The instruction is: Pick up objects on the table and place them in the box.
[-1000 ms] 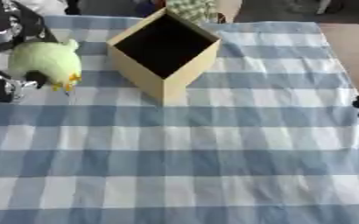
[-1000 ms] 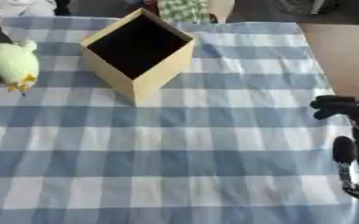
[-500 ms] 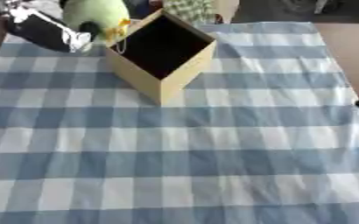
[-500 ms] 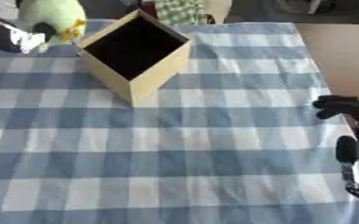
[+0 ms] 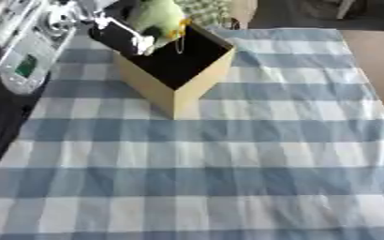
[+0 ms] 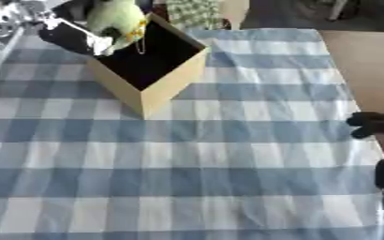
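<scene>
left eye view: left hand [image 5: 117, 33] curled round green plush [image 5: 156, 16], over far-left box [image 5: 179, 65] opening, not dropped. right hand [image 6: 374, 125] idle at right edge, fingers unclear. tabletop [image 5: 228, 164] shows nothing else.

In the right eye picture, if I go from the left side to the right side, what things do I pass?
Left hand holding the green plush toy → cardboard box → bare checked tablecloth → right hand at the right edge.
</scene>
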### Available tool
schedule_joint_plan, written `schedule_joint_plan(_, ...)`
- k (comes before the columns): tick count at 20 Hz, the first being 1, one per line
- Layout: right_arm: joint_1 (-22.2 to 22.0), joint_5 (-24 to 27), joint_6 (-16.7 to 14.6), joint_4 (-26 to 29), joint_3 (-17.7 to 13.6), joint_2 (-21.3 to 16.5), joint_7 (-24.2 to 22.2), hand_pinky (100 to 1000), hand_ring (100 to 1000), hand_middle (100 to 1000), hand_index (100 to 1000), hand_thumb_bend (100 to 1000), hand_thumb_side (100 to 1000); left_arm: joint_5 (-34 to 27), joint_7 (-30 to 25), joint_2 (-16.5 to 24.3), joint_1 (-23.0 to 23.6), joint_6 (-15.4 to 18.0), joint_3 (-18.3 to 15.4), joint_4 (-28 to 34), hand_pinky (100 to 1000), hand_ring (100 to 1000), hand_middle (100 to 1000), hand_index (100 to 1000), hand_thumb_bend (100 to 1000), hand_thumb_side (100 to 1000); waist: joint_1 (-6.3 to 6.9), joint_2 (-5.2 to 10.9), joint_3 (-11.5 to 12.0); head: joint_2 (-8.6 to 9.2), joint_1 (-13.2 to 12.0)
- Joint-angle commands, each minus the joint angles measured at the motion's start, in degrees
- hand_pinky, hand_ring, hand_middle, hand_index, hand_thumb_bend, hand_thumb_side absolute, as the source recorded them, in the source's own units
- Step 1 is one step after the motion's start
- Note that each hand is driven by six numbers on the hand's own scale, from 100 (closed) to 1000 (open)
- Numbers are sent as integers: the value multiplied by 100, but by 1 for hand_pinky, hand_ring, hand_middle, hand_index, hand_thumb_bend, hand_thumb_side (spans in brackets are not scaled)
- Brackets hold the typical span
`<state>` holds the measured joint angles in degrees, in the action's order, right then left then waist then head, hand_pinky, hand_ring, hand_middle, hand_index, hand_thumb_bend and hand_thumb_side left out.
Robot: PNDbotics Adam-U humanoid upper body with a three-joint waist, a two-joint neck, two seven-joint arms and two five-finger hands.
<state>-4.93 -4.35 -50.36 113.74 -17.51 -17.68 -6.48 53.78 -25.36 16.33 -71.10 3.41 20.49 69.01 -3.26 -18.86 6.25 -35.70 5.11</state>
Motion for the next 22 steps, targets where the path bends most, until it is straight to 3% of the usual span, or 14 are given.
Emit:
schedule_joint_plan(1,64,81,-32,85,5,-139,-35,742,686,544,774,100,737,312,294,-230,-204,66,-224,-389,107,452,478,673,100,297,-9,55,-51,151,-84)
schedule_joint_plan(12,183,196,-27,85,28,-72,-163,740,685,542,774,100,739,1220,915,-665,-208,45,-528,-1295,130,467,494,685,100,267,-62,-79,-183,297,-143)
schedule_joint_plan(16,183,217,-11,85,24,-36,-207,739,684,540,774,100,740,1444,1033,-700,-197,74,-550,-1428,233,546,575,742,100,125,-72,-102,-194,268,-153)
schedule_joint_plan(17,180,217,-6,85,21,-27,-216,738,683,539,774,100,741,1530,1059,-695,-195,102,-541,-1434,343,602,615,776,100,100,-72,-105,-193,253,-151)
schedule_joint_plan(20,180,221,9,85,18,-12,-232,738,683,539,773,100,741,1775,1084,-693,-183,210,-531,-1432,446,710,721,843,169,123,-74,-104,-187,219,-139)
schedule_joint_plan(21,180,225,10,85,17,-10,-235,738,683,539,773,100,740,1822,1067,-694,-182,238,-536,-1429,478,743,752,865,258,176,-76,-102,-186,209,-136)
schedule_joint_plan(22,179,229,11,85,16,-10,-237,738,683,539,773,100,740,1860,1050,-693,-182,257,-541,-1419,491,753,760,870,281,191,-77,-98,-186,201,-136)
